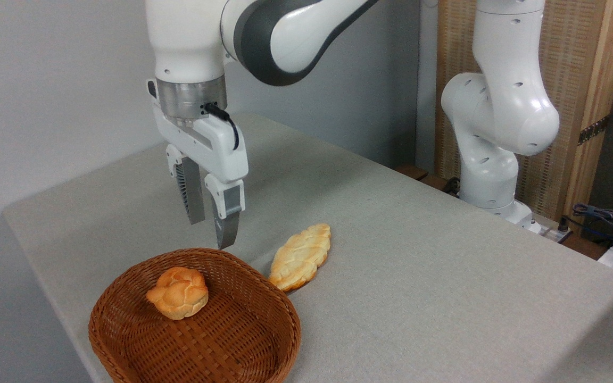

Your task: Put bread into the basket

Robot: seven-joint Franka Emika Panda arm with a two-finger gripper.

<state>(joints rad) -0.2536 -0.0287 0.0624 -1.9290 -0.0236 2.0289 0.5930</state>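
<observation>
I am looking at the two grey fingertips [228, 234] first: they are standing a wide gap apart and pinching nothing, so the two-finger gripper [212, 231] is hanging empty just above the far rim of the basket, left of the frame's centre. I judge that gap is what a release leaves, since the fingers are pointing straight down over the place where the bun is lying.

The small round knotted bun, golden orange-brown [179, 292], is resting inside the shallow oval reddish-brown wicker basket [264, 340], toward its back left part in the lower left of the frame, clear of the fingers. So I am reading the task as done, with the bread sitting where it belongs.

The longer, paler braided loaf [301, 257] is lying on the grey cloth-covered table [418, 255], its near tip touching or nearly touching the basket's right rim; I am leaving it alone.

The white arm [296, 32] is reaching in from the upper right, its base standing at the table's far right edge.
</observation>
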